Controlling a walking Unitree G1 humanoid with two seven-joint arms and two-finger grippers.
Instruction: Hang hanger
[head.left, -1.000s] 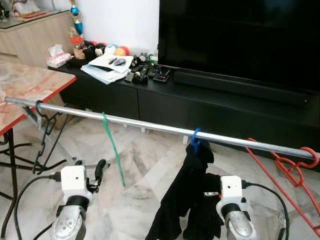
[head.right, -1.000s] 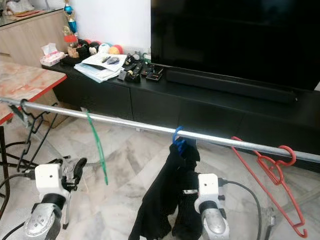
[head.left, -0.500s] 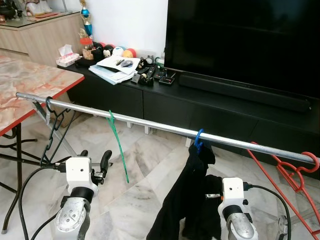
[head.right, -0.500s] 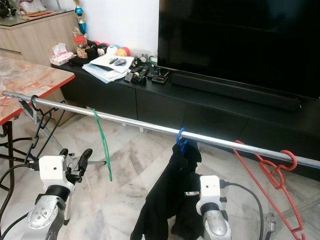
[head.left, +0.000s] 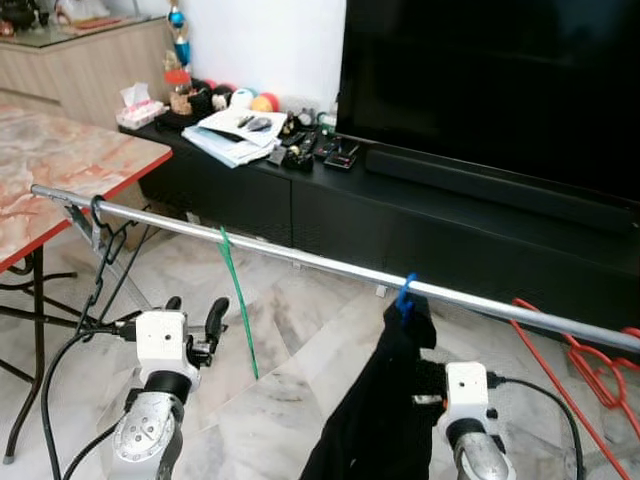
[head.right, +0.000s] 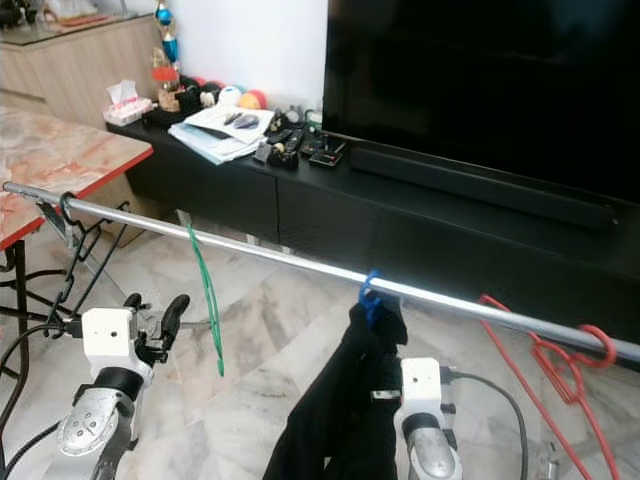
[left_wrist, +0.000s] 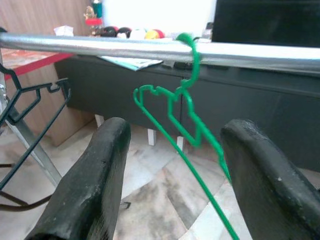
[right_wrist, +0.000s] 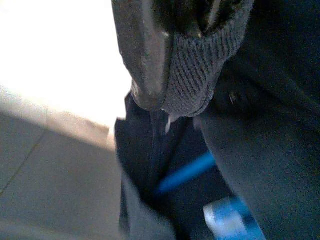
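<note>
right wrist view: the right gripper (right_wrist: 172, 75) is seen closed on the black garment (head.left: 385, 420), with ribbed dark cloth pinched against one black finger (right_wrist: 145, 55) and the second finger hidden by the fabric. a bright blue bar of the blue hanger (right_wrist: 187, 170) shows inside the folds just past the fingertips. in the left eye view the right wrist housing (head.left: 466, 390) is pressed against the hanging garment, and the garment is carried on the blue hanger, whose hook (head.left: 404, 292) is already looped over the metal rail (head.left: 300, 260), near the middle of the rail.

the left gripper (left_wrist: 172, 165) is held open and empty, its two fingers (left_wrist: 95, 180) spread wide, below the rail and just beside a green hanger (left_wrist: 185, 115) that is hooked on the rail. nothing is touched by it.

further along the rail, a black hanger (head.left: 105, 235) is hung near the robot's-left end and a red hanger (head.right: 570, 365) near the right end. the rail is stood over a marble floor (head.left: 300, 350). beyond it a black tv cabinet (head.left: 330, 200) is seen, with papers (head.left: 240, 135), small objects and a tissue box (head.left: 138, 105) on top, and a large dark television (head.left: 490, 80) above. a red-edged marble-patterned table (head.left: 60, 175) is placed on the robot's left.
</note>
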